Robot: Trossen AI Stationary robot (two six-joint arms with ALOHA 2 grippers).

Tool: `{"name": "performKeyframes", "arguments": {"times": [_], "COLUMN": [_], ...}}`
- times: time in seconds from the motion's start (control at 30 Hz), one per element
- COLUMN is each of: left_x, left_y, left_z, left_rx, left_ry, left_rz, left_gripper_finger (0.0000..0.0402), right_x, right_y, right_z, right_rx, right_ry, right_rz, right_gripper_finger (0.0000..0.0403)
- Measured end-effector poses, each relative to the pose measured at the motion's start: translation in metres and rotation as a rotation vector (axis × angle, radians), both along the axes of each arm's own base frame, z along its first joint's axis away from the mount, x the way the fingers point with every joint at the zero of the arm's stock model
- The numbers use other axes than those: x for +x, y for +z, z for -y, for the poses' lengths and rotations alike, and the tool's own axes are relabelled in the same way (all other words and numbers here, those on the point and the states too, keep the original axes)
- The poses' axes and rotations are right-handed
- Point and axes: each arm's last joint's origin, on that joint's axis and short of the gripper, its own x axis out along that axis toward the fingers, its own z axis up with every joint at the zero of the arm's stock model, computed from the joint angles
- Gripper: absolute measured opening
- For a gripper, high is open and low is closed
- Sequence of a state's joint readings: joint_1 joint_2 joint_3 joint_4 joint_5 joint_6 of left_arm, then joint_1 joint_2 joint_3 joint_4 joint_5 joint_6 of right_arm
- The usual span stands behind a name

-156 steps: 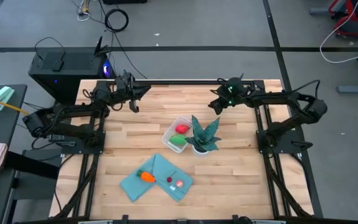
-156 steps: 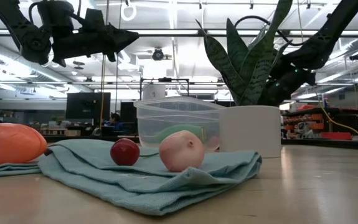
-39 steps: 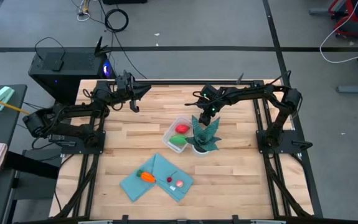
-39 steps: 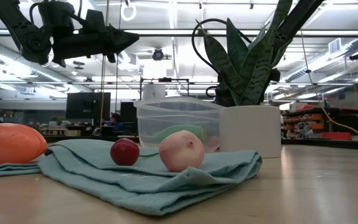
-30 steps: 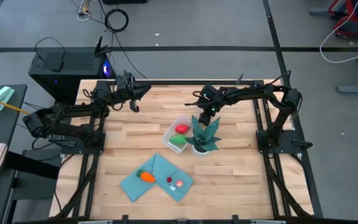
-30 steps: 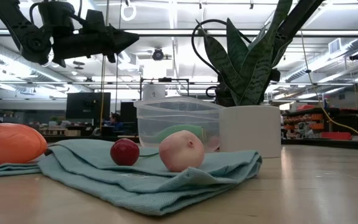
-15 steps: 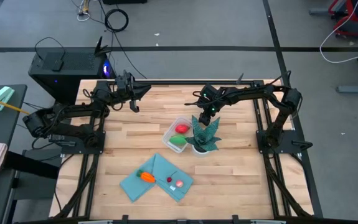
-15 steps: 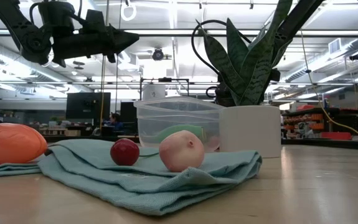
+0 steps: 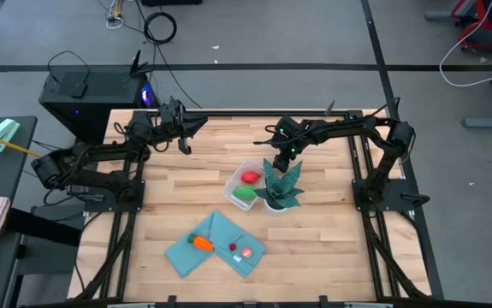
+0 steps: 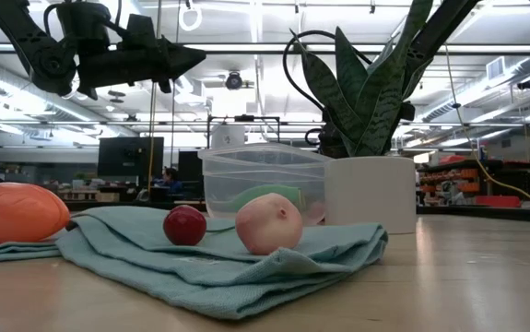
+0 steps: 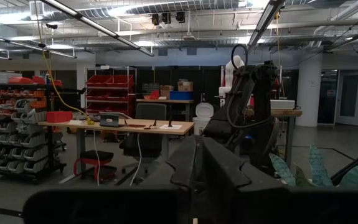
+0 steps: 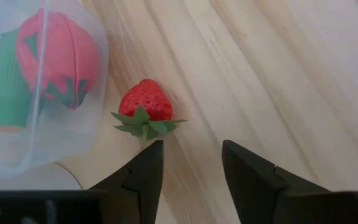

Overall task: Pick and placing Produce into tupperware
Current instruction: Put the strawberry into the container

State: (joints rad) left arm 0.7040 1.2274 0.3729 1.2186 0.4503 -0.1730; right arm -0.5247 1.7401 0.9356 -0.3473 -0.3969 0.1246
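High view: left gripper (image 9: pixel 196 126) waits at the table's (image 9: pixel 331 231) far edge, clenched; right gripper (image 9: pixel 285 154) hangs behind the plant (image 9: pixel 280 184); the tupperware (image 9: pixel 246 183) holds 2 foods. Right wrist view: fingers (image 12: pixel 142 167) released, empty, near a strawberry (image 12: pixel 144 106) beside the tupperware.

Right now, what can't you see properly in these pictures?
- Strawberry: seen only in the right wrist view; in the high view the plant and the right end effector hide it.
- Green food in the tupperware: low view, blurred by the cloudy wall.
- Small pieces on the teal cloth: high view, too small to name.
- Left end effector: left wrist view, too dark to see clearly.
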Motion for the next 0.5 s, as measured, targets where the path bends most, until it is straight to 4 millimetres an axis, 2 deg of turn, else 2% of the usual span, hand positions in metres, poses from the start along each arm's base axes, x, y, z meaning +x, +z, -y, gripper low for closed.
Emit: {"name": "performKeyframes", "arguments": {"times": [0.17, 0.43, 0.5], "left_x": [0.0000, 0.0000, 0.0000], "left_y": [0.0000, -0.0001, 0.0000], "left_z": [0.0000, 0.0000, 0.0000], "left_rx": [0.000, 0.000, 0.000], "left_ry": [0.000, 0.000, 0.000], "left_rz": [0.000, 0.000, 0.000], "left_gripper_finger": [0.0040, 0.0030, 0.0030], "right_x": [0.0000, 0.0000, 0.0000], "right_y": [0.0000, 0.0000, 0.0000], "right_z": [0.0000, 0.0000, 0.0001], "right_rx": [0.000, -0.012, -0.020], "right_ry": [0.001, 0.019, 0.030], "right_rz": [0.000, 0.003, 0.005], "right_gripper_finger": [0.0129, 0.0019, 0.0007]}}
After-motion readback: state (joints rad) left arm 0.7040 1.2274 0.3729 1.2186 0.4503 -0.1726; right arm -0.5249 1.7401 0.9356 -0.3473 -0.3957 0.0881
